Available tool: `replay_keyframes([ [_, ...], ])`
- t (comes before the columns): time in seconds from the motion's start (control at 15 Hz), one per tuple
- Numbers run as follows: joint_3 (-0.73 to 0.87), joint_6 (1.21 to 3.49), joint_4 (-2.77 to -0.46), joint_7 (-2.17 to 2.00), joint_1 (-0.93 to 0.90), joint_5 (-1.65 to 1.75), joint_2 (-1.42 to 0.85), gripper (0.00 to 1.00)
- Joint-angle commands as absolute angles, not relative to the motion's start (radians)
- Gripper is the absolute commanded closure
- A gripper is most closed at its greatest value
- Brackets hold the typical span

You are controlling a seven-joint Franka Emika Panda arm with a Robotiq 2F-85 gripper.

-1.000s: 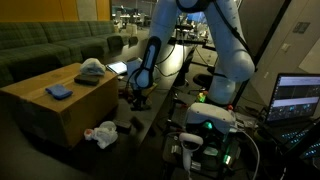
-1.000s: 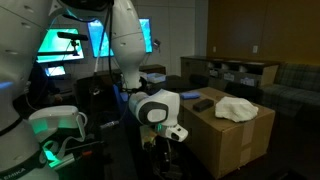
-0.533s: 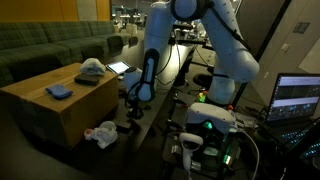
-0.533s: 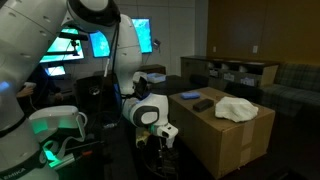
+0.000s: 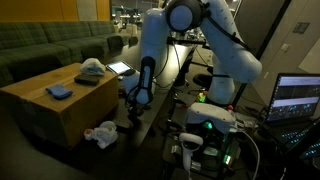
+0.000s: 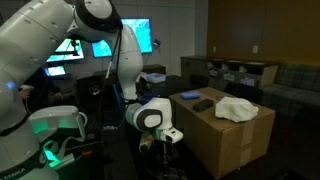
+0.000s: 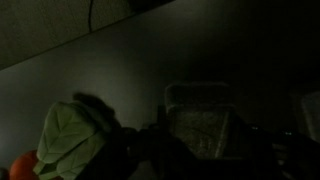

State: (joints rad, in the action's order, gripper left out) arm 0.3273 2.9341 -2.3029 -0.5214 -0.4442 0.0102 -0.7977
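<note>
low spot, exterior: gripper [image 5: 133, 101] hanging beside the cardboard box [image 5: 40, 112], close to the table; way too dark to tell if spread or pinching anything
table, exterior: crumpled cloth [image 5: 100, 133] lying against the box front, near the gripper but apart from it
risk: swinging over toward it could clip the box corner
room: only a narrow lane of table between the box and the lit base [image 5: 212, 122]

box wall, exterior: gripper [image 6: 152, 140] tucked under the pale wrist, just beside the box; crumpled cloth hidden from here
risk: a sideways sweep might scrape the box edge and shove the white rag [image 6: 237, 108] sitting on top
room: more open away from the box, toward the screens [image 6: 105, 40]

wrist view: murky; pale lump [image 7: 70, 140] low in the corner, probably a green leaf toy, with a clear tub [image 7: 200, 118] near the middle
risk: closing blind could catch the tub rim instead, or nothing at all
</note>
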Motion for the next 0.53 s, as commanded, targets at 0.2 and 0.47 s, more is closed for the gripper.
replay_keyframes([
  [0.2,0.332,2.924,-2.223,-0.479,-0.38,-0.018,-0.852,0.12],
  [0.47,0.276,2.928,-2.223,-0.408,-0.312,-0.008,-0.806,0.0],
])
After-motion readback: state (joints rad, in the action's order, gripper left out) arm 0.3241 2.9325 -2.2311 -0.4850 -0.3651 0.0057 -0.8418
